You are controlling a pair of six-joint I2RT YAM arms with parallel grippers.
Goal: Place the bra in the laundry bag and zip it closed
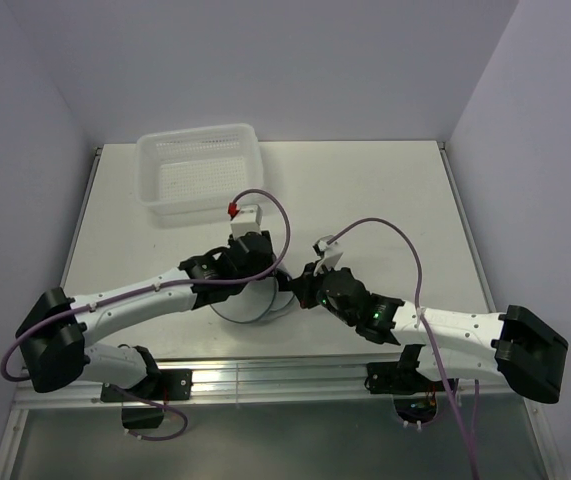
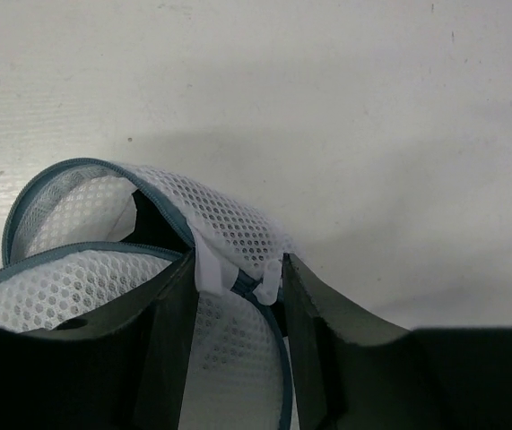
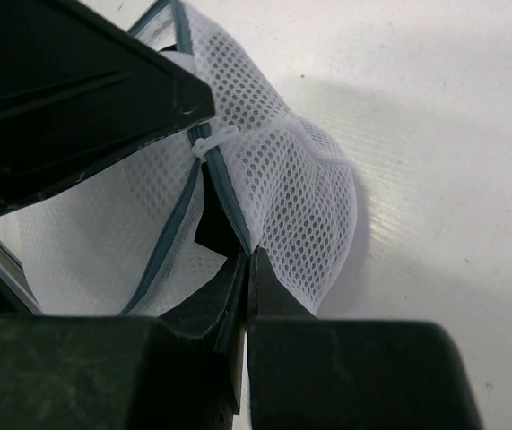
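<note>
The left gripper (image 2: 235, 296) and right gripper (image 3: 248, 269) flank the laundry bag (image 2: 229, 219), the basket (image 1: 195, 133) stands far left; room lies over the table's (image 1: 385, 190) far right

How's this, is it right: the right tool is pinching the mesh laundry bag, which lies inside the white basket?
Not quite. The right tool does pinch the laundry bag, but the bag lies on the table, apart from the white basket, as the top external view shows.

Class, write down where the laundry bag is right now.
In the top view the laundry bag lies at the near middle of the table, gripped by the right fingers, with the white basket beyond it, far left.
</note>
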